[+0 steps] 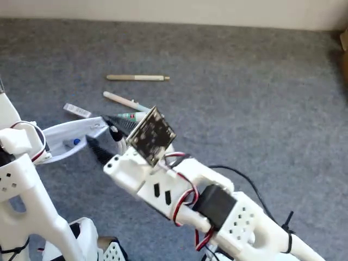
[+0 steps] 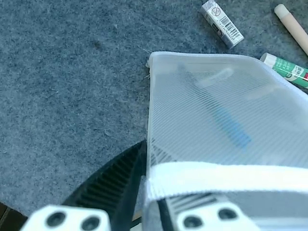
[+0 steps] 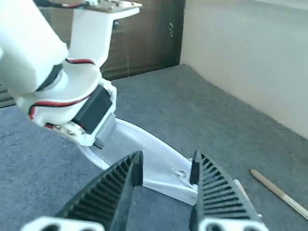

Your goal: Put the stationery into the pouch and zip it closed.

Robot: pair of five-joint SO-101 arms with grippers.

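Two grips: my left fingers [image 2: 115, 185] clamp the pouch [image 2: 216, 106] edge, steadying it for loading; my right fingers [image 3: 110, 192] hang parted, empty, nearby.

**Three Cameras, One Pouch**

The high view looks steeply down over the grey carpeted desk [image 1: 244, 81], with the arms close beneath it. The left wrist view peers past the left claw [image 2: 147, 168], very near the translucent white mesh pouch [image 2: 216, 115]. The right wrist view looks low across the desk past the right claw [image 3: 166, 168] toward the left arm [image 3: 57, 72]. All three share the pouch.
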